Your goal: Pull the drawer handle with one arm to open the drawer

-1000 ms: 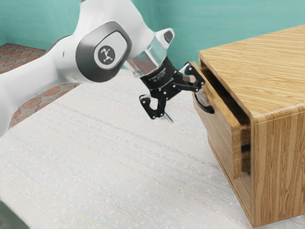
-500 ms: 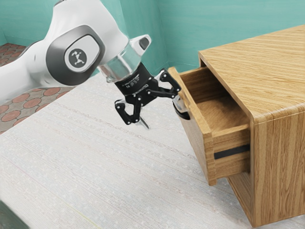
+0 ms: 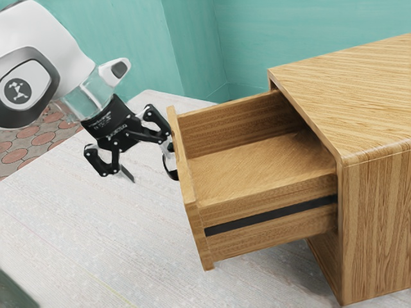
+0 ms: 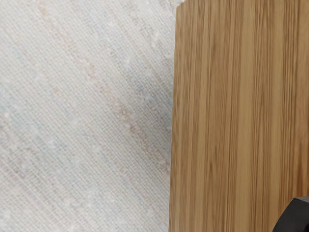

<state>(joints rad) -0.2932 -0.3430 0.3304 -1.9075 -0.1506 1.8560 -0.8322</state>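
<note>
Drags drawer (image 3: 257,163) well farther out of cabinet (image 3: 359,96) than half second ago. Keeps pincer (image 3: 146,160) spread apart, merely hooked behind handle (image 3: 169,165), above desk (image 3: 96,250). Counts opening as practically done.

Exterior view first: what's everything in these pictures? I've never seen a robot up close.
cabinet: one, light wood, exterior view's right
drawer: one, same wood, pulled well out of the cabinet
handle: one, dark, on the drawer's front
table: one, pale grey-white, under the cabinet
wall: teal, behind
floor tiles: reddish-brown, exterior view's far left
arm: one, white and grey, exterior view's upper left
gripper: one, black, open, one finger at the handle
</note>
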